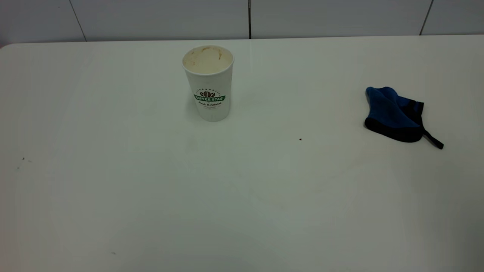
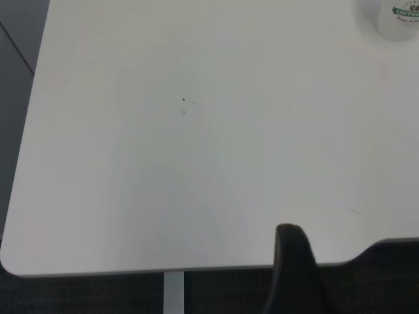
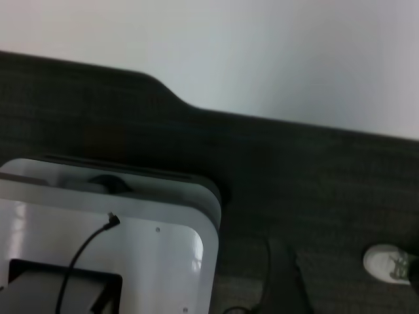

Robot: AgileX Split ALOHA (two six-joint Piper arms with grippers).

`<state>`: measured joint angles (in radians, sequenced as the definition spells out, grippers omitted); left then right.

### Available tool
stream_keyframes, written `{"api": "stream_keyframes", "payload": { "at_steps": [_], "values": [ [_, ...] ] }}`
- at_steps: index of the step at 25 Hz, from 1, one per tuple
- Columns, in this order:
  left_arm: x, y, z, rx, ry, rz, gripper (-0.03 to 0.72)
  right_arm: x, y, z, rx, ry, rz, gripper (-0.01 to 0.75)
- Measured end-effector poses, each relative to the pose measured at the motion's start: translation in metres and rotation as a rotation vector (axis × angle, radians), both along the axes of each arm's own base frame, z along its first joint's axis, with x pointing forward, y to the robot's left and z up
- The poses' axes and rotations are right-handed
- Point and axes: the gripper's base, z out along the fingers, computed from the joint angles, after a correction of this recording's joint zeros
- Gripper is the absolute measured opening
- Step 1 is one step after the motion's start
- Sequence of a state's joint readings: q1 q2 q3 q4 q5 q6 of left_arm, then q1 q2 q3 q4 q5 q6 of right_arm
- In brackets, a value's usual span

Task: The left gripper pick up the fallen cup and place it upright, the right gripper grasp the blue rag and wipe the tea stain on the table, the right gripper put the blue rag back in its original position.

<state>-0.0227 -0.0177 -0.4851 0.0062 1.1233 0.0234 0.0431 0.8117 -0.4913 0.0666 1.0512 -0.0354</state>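
Observation:
The cup (image 1: 208, 82) stands upright on the table (image 1: 242, 211), left of centre and toward the far edge, with its brown-streaked inside showing. Its lower part also shows at a corner of the left wrist view, the cup (image 2: 397, 19). The blue rag (image 1: 394, 114) lies crumpled at the right side, its black strap pointing right. I make out no tea stain on the table. Neither arm appears in the exterior view. The left gripper (image 2: 292, 265) hangs at the table's near edge, far from the cup. The right gripper (image 3: 283, 278) is off the table, over dark floor.
A tiny black speck (image 1: 300, 139) sits between cup and rag, and faint specks (image 1: 22, 159) lie at the far left. In the right wrist view a white base plate (image 3: 144, 222) with a cable and a person's white shoe (image 3: 389, 265) are on the floor.

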Motion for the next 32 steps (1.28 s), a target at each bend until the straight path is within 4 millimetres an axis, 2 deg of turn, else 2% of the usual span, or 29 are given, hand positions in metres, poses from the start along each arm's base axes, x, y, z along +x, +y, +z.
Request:
{"api": "stream_keyframes", "payload": {
  "at_steps": [20, 32],
  "values": [
    [0.0, 0.0, 0.0, 0.0, 0.0, 0.0, 0.494, -0.076, -0.007, 0.031, 0.001, -0.5, -0.039, 0.554],
    [0.0, 0.0, 0.0, -0.001, 0.0, 0.001, 0.494, -0.098, -0.008, 0.034, 0.008, -0.633, -0.041, 0.554]
  ]
}}
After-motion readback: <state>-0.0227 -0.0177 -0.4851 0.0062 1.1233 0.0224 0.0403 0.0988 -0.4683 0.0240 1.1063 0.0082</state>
